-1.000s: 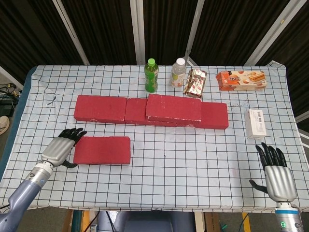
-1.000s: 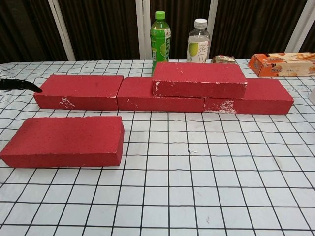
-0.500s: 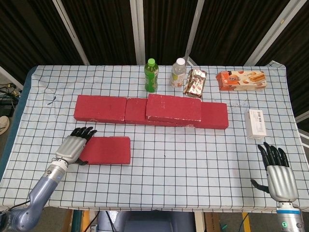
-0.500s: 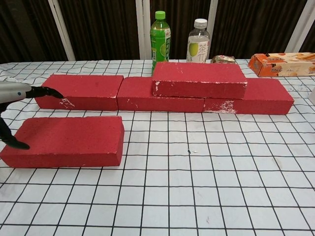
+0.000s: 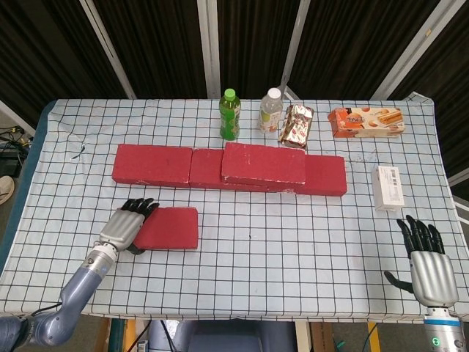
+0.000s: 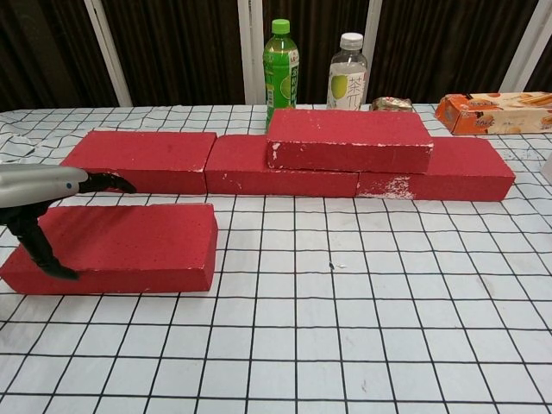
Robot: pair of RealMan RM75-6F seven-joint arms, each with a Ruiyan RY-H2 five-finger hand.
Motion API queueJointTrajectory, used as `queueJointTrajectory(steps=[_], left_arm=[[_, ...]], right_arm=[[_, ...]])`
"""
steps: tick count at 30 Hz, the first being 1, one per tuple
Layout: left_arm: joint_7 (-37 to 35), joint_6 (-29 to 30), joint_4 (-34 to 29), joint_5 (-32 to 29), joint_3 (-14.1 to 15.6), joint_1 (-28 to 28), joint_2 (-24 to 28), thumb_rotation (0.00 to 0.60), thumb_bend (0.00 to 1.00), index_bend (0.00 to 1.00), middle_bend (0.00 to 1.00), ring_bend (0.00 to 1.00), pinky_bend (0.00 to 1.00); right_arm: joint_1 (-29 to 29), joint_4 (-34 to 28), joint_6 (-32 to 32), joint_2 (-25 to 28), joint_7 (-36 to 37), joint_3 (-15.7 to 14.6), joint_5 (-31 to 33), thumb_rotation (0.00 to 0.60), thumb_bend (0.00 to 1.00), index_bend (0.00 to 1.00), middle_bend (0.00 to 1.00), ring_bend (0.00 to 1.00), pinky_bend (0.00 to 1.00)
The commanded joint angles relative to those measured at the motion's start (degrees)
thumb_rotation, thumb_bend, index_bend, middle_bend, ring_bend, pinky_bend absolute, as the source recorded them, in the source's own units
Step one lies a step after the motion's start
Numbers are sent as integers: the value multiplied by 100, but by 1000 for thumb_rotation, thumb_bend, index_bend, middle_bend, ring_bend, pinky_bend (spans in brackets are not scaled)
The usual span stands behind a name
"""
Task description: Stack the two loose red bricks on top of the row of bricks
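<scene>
1 loose red brick [image 5: 167,228] lies flat near the table's [image 5: 293,257] front-left edge, the left hand [image 5: 126,228] spread over its left end, thumb low against its near face. 1 stacked brick [image 5: 264,163] tops the row of bricks [image 5: 152,165]. The right hand [image 5: 430,265] rests open near the front-right corner.

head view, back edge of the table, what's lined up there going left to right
green bottle → clear bottle → foil snack packet → orange biscuit box
</scene>
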Motion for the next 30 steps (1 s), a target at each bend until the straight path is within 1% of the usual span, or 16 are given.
queueJointTrajectory(steps=[1,6,10,16,21,30], left_arm=[[-11,37,56,-40,-8,-35,-73,600,0,0,0,0,28],[3,22,123,-85,-8,-111,-166,600,0,0,0,0,28],[134,14,118,-248,-12,-224,-207,600,0,0,0,0,30],[371,63,77,-604,-22,-390,-265,600,0,0,0,0,90],[559,143,129,-869,-3,-515,-400,600,0,0,0,0,104],[876,515,140,-1145,29,-625,-599,600,0,0,0,0,169]], right_arm=[[9,-6,-3,12,13,-16,8,600,154,43,7,0,0],[18,-16,28,20,18,-33,25,600,154,43,7,0,0],[23,-43,43,30,5,-56,55,600,154,43,7,0,0],[35,-64,68,30,-23,-67,112,600,155,43,7,0,0],[36,-72,103,36,-39,-66,169,600,154,43,7,0,0],[56,-75,122,36,-60,-83,216,600,155,43,8,0,0]])
